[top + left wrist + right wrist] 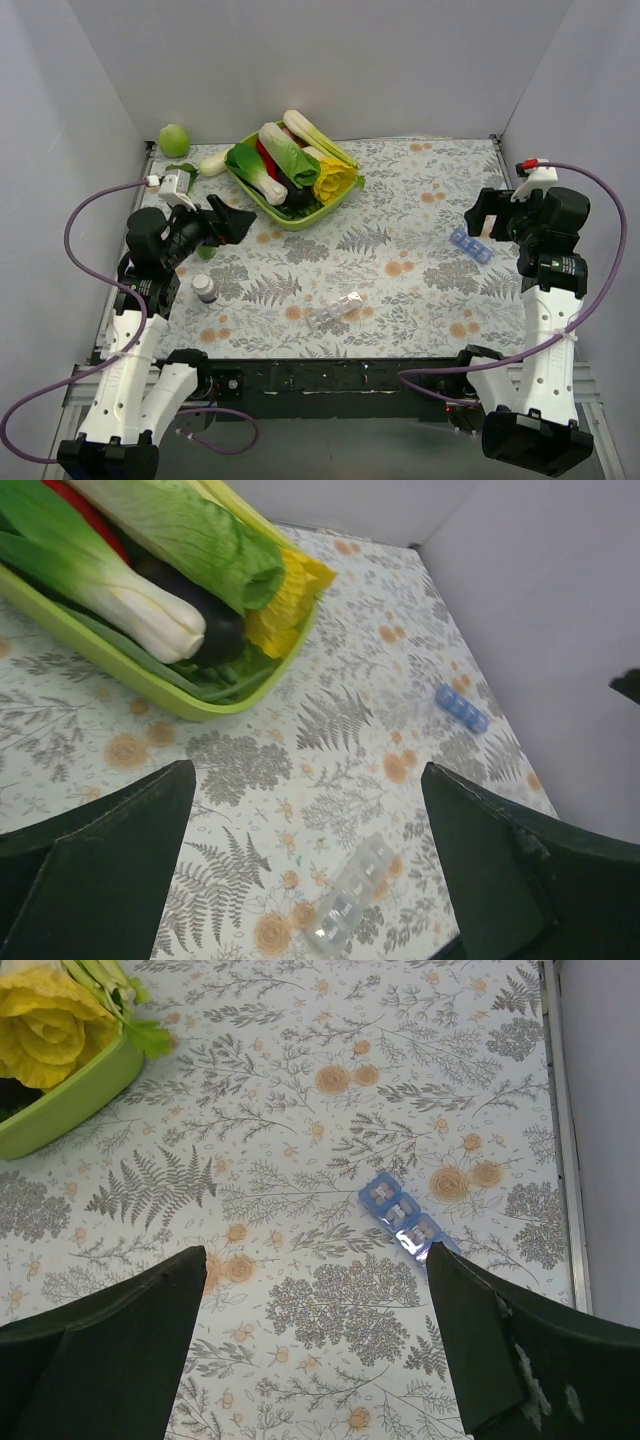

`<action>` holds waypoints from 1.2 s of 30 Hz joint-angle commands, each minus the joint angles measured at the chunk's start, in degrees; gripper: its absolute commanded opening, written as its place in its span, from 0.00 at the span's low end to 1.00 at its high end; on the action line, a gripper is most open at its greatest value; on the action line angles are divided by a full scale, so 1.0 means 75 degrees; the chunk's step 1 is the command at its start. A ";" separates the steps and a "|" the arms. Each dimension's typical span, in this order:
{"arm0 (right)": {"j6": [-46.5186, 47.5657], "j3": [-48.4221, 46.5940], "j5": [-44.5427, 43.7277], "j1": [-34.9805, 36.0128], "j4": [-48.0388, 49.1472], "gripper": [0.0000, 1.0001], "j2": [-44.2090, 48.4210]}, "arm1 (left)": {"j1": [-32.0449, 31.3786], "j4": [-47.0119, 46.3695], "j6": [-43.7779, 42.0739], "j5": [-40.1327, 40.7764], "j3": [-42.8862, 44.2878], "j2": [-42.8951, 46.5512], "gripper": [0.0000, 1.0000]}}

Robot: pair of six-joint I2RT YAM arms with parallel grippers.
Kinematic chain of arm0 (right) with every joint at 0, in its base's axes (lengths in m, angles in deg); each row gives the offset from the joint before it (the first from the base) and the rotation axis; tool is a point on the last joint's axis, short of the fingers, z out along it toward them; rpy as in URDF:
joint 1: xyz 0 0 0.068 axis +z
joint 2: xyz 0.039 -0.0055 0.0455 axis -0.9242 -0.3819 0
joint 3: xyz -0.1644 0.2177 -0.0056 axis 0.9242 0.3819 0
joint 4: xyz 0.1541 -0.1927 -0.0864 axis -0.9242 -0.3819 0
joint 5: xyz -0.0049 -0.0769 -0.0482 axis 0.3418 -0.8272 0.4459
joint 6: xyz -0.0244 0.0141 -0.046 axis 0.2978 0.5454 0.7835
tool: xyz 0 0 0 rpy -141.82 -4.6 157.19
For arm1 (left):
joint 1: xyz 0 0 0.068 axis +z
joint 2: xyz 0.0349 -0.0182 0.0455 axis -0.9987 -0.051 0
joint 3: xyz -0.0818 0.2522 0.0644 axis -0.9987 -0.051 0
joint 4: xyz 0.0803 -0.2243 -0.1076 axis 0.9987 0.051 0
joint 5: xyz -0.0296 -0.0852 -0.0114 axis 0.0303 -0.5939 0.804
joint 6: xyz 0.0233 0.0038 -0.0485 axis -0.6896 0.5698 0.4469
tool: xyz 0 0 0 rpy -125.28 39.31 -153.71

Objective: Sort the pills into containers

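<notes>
The clear pill-organiser strip [333, 309] lies on the floral cloth near the front middle; it also shows in the left wrist view [351, 893] between and below my open left fingers. A blue pill strip [471, 245] with pills in its cells lies at the right, next to my right gripper [487, 222]; in the right wrist view the blue strip [398, 1213] runs under my right finger [500, 1360]. My left gripper [232, 222] hovers at the left, open and empty. My right gripper [315, 1345] is open and empty.
A green tray [296, 218] of toy vegetables stands at the back middle. A small bottle [205, 288] stands near the left arm, a white radish [176, 182] and a green apple [174, 139] at the back left. Grey walls enclose the table.
</notes>
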 commanded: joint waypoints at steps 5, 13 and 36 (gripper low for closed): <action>0.2308 0.0295 0.3462 -0.0049 0.0308 0.98 0.0115 | -0.1408 -0.0718 -0.0749 -0.1575 -0.0733 -0.0348 0.98; 0.5766 0.1303 0.6609 0.0840 -0.0394 0.98 0.0328 | -0.5261 -0.0203 -0.2481 0.0979 -0.0770 -0.1812 0.98; 0.6557 0.1948 0.6151 0.1557 -0.0583 0.98 -0.0482 | -0.7165 -0.0659 -0.5063 0.2188 -0.1179 -0.5328 0.79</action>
